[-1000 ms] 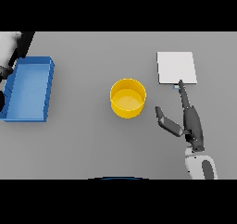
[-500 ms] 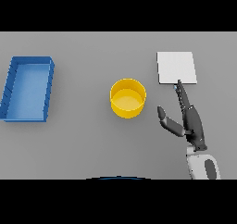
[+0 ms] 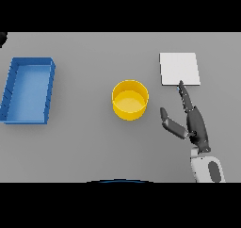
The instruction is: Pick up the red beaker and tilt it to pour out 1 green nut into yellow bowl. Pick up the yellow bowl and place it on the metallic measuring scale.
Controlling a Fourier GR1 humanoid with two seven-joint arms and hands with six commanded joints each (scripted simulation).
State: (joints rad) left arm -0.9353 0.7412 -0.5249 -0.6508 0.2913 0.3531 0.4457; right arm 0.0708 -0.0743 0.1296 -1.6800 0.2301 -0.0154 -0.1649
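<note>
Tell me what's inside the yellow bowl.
The yellow bowl shows only its own yellow floor; no green nut is visible inside. Nothing covers it, and the right robot hand sits beside it, apart.

A single head view looks steeply down on the flat grey surface from the robot's side, at middling range. Its frame spans from the blue rectangular tray at far left to the square metallic plate at right.
</note>
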